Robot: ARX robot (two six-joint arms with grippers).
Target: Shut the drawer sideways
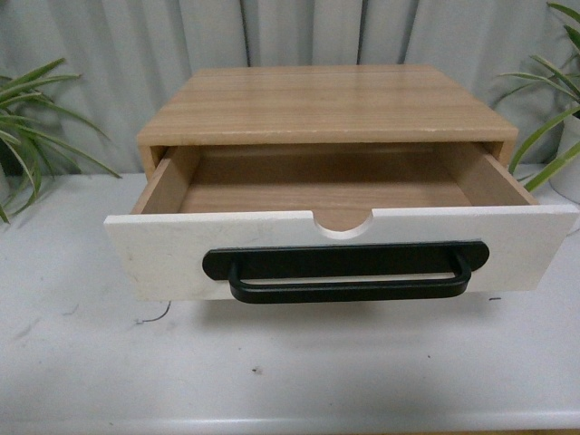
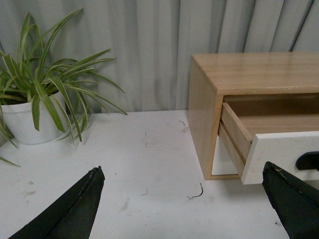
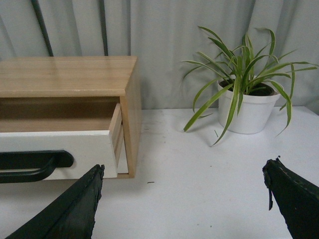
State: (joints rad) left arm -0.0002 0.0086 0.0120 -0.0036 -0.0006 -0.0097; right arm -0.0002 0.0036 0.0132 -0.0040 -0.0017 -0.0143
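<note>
The drawer [image 1: 163,249] has a white front panel, a long black bar handle [image 1: 349,272] and a half-round notch in its top edge. It stands pulled far out of a light wood cabinet [image 1: 326,104] and its inside is empty. Neither gripper shows in the front view. My left gripper [image 2: 184,191] is open over the table left of the cabinet; the drawer's left corner [image 2: 279,152] is near one fingertip. My right gripper [image 3: 182,191] is open right of the cabinet; the drawer's right end [image 3: 75,147] is just beyond one fingertip.
A white table [image 1: 290,362] carries the cabinet. A potted spider plant [image 2: 30,114] stands far left, another [image 3: 249,107] far right. A grey curtain [image 1: 118,45] hangs behind. Small debris [image 2: 197,191] lies on the table near the cabinet's left side.
</note>
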